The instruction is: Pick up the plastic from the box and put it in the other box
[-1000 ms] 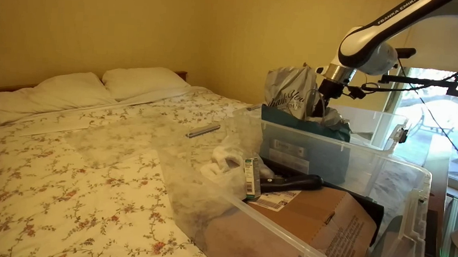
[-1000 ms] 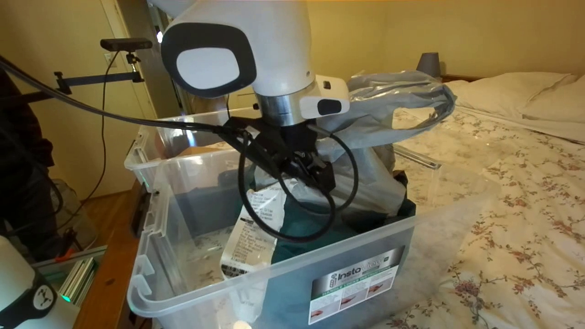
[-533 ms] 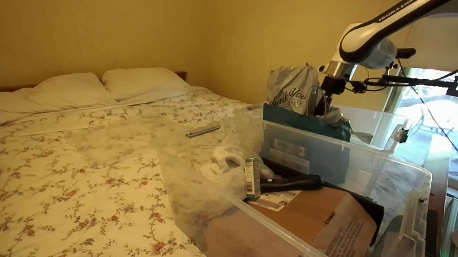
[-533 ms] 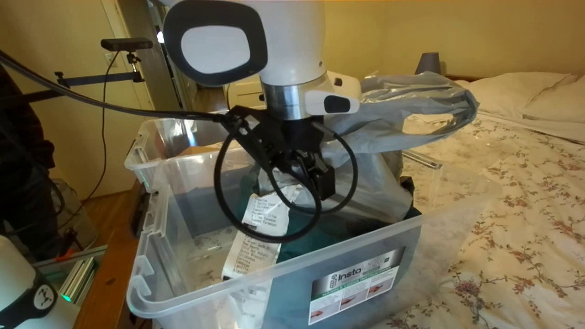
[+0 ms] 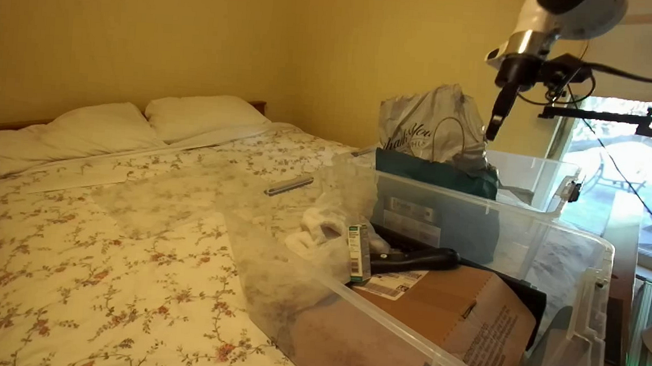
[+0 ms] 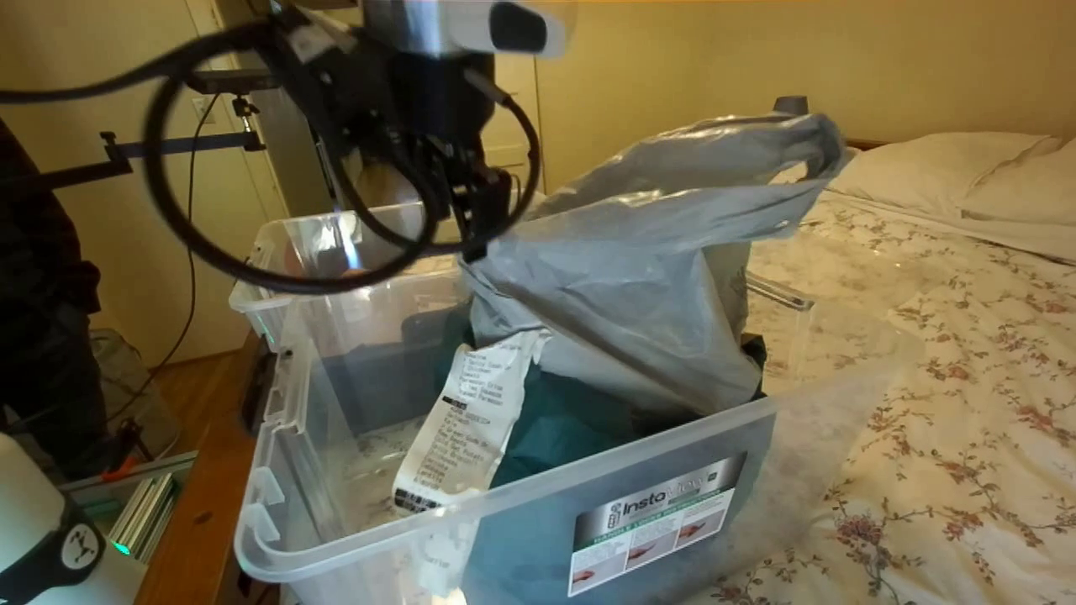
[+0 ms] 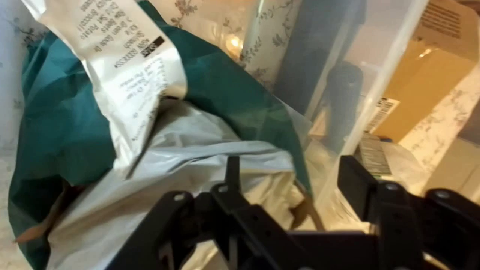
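Plastic [image 6: 630, 286] stands up out of the teal sack [image 6: 572, 433], which sits in the labelled bin [image 6: 267, 565]; the carton bin [image 5: 407, 338] is just beside. Finding: over the last half second the pincer [image 7: 290, 170] rises and shifts aside, no longer down against the plastic. The side of the plastic beneath it, crumpled low a moment ago, now stands taller and fuller. The wrist view shows the pincer released, jaws well apart, nothing seen clamped between them. It hangs just beside the plastic's upper edge in both exterior views; contact I cannot confirm. The receipt [image 6: 462, 420] still hangs over the sack's side. Assessment: which bin is the destination I cannot establish from here. If the labelled bin is, the deposit looks made and only withdrawal remains; if it is the source, the lift appears lost and calls for a fresh grip.
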You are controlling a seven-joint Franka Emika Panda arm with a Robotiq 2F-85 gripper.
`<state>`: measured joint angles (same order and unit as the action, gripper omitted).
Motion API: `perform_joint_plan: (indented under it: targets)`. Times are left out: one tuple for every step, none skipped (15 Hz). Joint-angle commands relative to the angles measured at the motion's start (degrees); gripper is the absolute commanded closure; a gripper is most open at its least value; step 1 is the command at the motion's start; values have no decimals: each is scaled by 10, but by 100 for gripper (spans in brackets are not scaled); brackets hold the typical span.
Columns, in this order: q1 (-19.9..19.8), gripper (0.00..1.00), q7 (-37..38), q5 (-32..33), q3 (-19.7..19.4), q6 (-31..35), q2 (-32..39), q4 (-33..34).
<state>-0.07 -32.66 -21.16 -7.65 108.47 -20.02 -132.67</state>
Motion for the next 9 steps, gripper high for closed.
perform_joint_plan:
  targets:
    - [10,1,-32,-62,-32,-36,-109,-15]
    - [12,0,-27,-74,-38,-42,-120,-8]
    - [14,0,-23,-76,-41,-51,-129,-3]
    - [14,0,-13,-65,-40,-68,-129,4]
    - [15,0,-11,-63,-37,-65,-132,0]
    - [16,0,-20,-47,-26,-46,-132,-12]
    - [18,0,-27,-40,-19,-27,-131,-20]
    - [27,0,-35,-48,-16,-9,-122,-30]
    - [21,0,-19,-49,-29,-39,-131,-11]
